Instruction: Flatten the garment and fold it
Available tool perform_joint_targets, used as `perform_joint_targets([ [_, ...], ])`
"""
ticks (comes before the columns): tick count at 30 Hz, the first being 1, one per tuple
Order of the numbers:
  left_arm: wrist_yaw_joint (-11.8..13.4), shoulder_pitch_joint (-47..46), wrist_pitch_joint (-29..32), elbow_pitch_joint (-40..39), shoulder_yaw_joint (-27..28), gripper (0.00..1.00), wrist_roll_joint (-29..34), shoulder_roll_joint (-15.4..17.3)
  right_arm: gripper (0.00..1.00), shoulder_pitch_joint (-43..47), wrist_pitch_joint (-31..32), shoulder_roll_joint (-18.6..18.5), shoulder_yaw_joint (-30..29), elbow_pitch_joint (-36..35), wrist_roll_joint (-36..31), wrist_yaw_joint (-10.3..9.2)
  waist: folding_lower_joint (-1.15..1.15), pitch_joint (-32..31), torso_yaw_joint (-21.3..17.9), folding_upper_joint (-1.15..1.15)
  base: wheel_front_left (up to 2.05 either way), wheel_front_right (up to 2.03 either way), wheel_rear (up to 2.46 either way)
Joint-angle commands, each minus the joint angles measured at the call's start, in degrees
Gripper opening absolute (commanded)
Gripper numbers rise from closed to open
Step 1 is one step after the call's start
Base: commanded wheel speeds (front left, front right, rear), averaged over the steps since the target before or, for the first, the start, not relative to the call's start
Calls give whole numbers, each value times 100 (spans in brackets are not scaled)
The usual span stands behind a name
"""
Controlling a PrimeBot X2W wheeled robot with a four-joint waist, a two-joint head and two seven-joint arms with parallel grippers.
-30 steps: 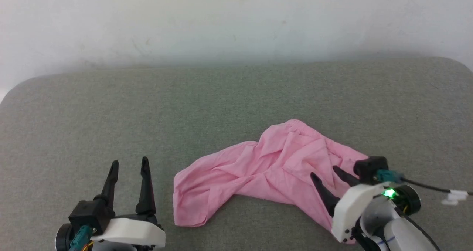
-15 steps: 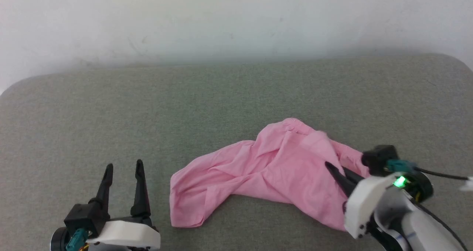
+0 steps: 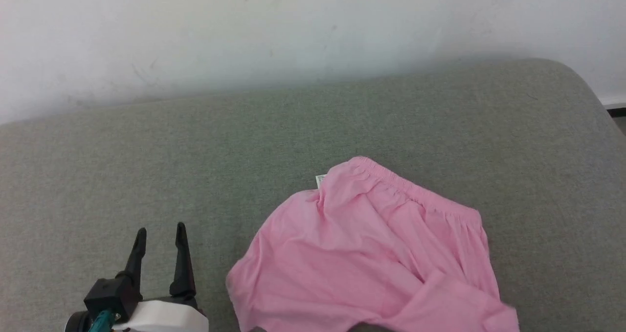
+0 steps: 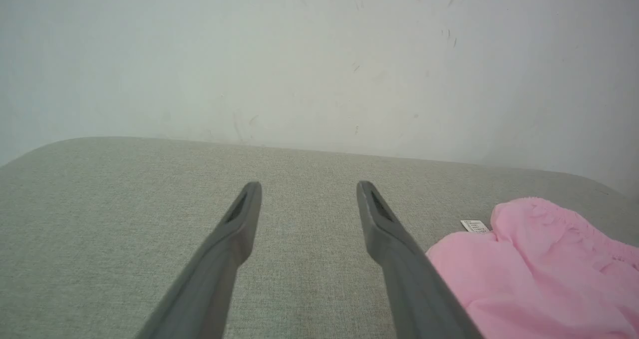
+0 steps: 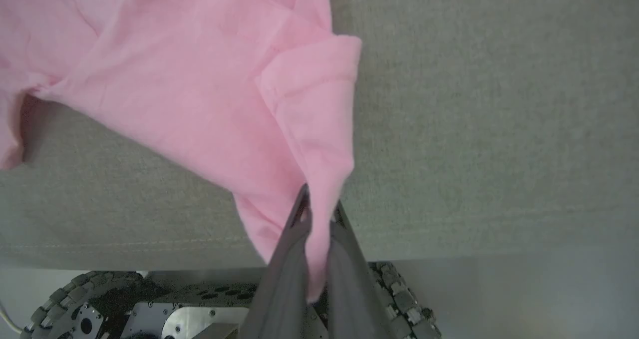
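The light-pink garment [image 3: 371, 254] lies on the grey cushion [image 3: 195, 151], its gathered elastic edge [image 3: 411, 188] toward the wall and a small white label [image 3: 320, 179] at its far left corner. In the right wrist view my right gripper [image 5: 319, 209] is shut on a fold of the garment [image 5: 199, 89] and holds that part lifted over the cushion's front edge. My left gripper [image 3: 160, 236] stands open to the left of the cloth, touching nothing. The left wrist view looks between its open fingers [image 4: 234, 229], and the garment [image 4: 539, 269] with its label [image 4: 474, 225] lies to the right.
A pale wall [image 3: 244, 29] rises behind the cushion. The cushion's rounded right corner [image 3: 582, 82] meets a strip of floor. Below the cushion's front edge in the right wrist view sits my wheeled base [image 5: 150, 309]. Bare cushion stretches left of and behind the cloth.
My right gripper shut on the garment's right part and pulled it toward me, spreading the cloth and baring the label. The head camera shifted. The left gripper stayed open.
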Motion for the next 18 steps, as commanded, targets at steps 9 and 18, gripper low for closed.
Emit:
perform_joint_targets([
  [9,-136,-68,-27,194,69,100,111,-70,100,-342,-918,92,-223,-383,458,-5,0,-63,37,0,0,0,0],
  [18,-199,-269,-27,62,-60,100,152,-154,100,-2094,-1170,-516,52,658,726,-5,0,245,376,0,0,0,0],
])
